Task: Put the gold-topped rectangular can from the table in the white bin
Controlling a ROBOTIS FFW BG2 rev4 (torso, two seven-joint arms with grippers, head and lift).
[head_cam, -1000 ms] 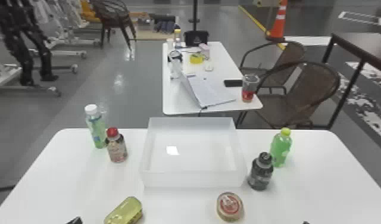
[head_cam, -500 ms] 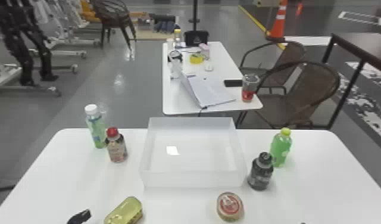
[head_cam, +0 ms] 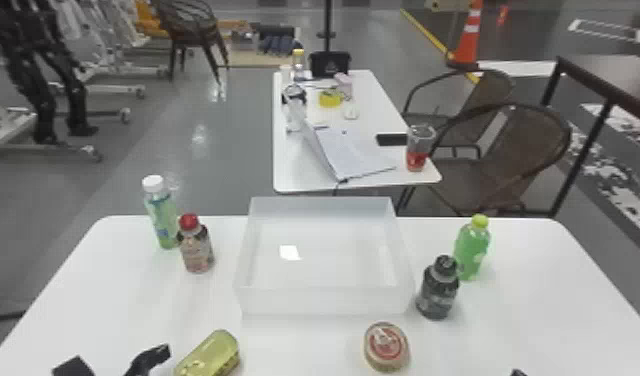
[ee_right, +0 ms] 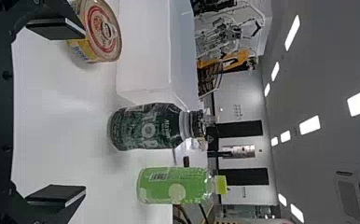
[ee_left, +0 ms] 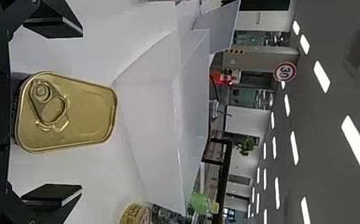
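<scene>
In the head view the gold-topped rectangular can [head_cam: 210, 354] lies near the table's front edge, left of the white bin [head_cam: 324, 301]. My left gripper [head_cam: 113, 363] is open just left of the can in that view. The left wrist view has the can [ee_left: 68, 113], its ring-pull top facing the camera, between the spread fingers of my left gripper [ee_left: 82, 111], touching neither fingertip. A tip of my right gripper [head_cam: 518, 372] shows at the head view's bottom edge. In the right wrist view my right gripper [ee_right: 85, 112] is open and holds nothing.
A round can [head_cam: 387, 346] stands in front of the bin. Right of the bin are a dark bottle [head_cam: 438, 287] and a green bottle [head_cam: 471, 248]. To its left stand a red-capped bottle [head_cam: 196, 245] and a white-capped bottle [head_cam: 161, 212].
My left gripper has come farther into the head view from the bottom edge, moving forward and right toward the can. My right gripper has hardly moved, and the can lies where it was.
</scene>
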